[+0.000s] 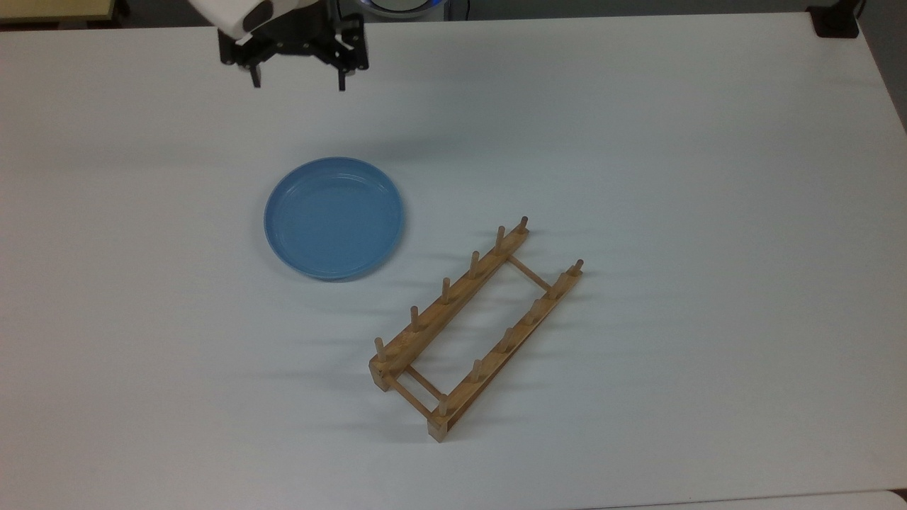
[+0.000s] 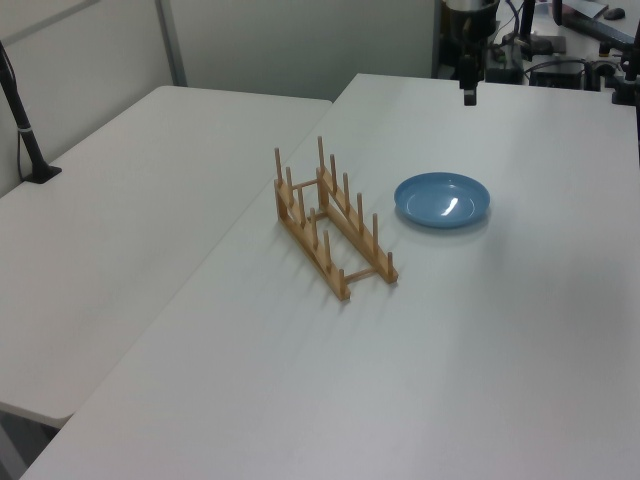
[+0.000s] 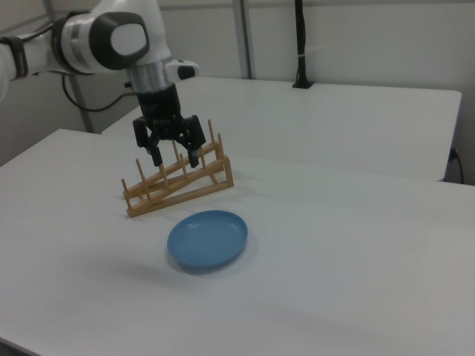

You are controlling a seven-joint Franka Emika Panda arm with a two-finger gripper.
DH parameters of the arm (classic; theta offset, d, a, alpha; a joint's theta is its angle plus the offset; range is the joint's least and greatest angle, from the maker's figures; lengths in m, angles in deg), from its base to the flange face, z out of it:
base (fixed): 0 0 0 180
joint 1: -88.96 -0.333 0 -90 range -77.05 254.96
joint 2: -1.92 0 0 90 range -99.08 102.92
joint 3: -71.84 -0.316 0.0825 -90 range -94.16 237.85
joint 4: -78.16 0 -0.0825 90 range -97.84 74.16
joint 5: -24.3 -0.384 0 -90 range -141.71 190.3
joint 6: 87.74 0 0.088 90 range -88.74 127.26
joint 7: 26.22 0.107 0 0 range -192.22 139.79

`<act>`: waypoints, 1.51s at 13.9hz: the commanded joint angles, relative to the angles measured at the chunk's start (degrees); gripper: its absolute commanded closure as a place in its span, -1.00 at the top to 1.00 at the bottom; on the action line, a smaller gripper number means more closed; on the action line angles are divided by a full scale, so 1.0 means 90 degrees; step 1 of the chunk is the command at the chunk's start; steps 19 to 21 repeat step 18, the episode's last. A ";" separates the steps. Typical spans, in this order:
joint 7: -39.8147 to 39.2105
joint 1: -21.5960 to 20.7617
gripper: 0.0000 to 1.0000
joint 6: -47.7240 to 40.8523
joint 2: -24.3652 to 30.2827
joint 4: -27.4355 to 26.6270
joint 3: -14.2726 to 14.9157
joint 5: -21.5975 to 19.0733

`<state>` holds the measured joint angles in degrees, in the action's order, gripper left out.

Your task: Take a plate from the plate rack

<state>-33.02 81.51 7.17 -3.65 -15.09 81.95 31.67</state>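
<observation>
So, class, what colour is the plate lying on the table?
Plain light blue; the plate shows best in the top view.

Looks like a robotics lab: white tables (image 2: 150, 190) pushed together, plain partition walls (image 3: 356, 37), black pole mount (image 3: 300, 44) upper left, cables and equipment (image 2: 560, 50) upper right.

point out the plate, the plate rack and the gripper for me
plate (image 1: 334, 217): top view, middle of its blue well.
plate rack (image 1: 453, 294): top view, the rail nearer the plate.
gripper (image 1: 298, 83): top view, midway between its open fingertips.
</observation>
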 commanded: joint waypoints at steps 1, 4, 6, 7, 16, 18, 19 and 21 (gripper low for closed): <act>0.0101 0.0358 1.00 -0.0174 0.0394 -0.0206 -0.0361 0.0031; 0.0170 0.0348 1.00 -0.0165 0.0395 -0.0196 -0.0303 0.0001; 0.0170 0.0348 1.00 -0.0193 0.0346 -0.0157 -0.0273 -0.0086; 0.0083 0.0397 1.00 -0.0194 0.0326 -0.0099 -0.0264 -0.0087; -0.0123 0.0622 1.00 -0.0203 0.0287 0.0029 -0.0254 -0.0575; -0.0123 0.0622 1.00 -0.0184 0.0277 0.0029 -0.0254 -0.0575; -0.0123 0.0622 1.00 -0.0184 0.0277 0.0029 -0.0254 -0.0575; -0.0123 0.0622 1.00 -0.0184 0.0277 0.0029 -0.0254 -0.0575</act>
